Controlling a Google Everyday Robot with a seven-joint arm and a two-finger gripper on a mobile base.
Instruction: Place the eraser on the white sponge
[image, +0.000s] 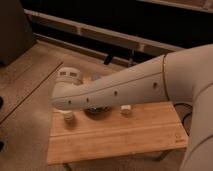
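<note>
The big white arm lies across the picture, low over the back half of the wooden table, and it hides a lot. The gripper is out of sight behind the arm, somewhere over the back of the table. I cannot tell if it is loose, squeezed tight or holding something. The eraser is hidden too; my guess is that it is behind the arm or in the gripper. The sponge peeks out just under the arm, right of the middle. It lies flat, so it makes a good soft spot for a small block. The dark bowl sits left of the sponge, a little apart, half under the arm. The white cup stands near the left edge, so a bump could push it off. The front half of the table has lots of room. The gap between bowl and sponge is small, so I think coming straight down is safest.
</note>
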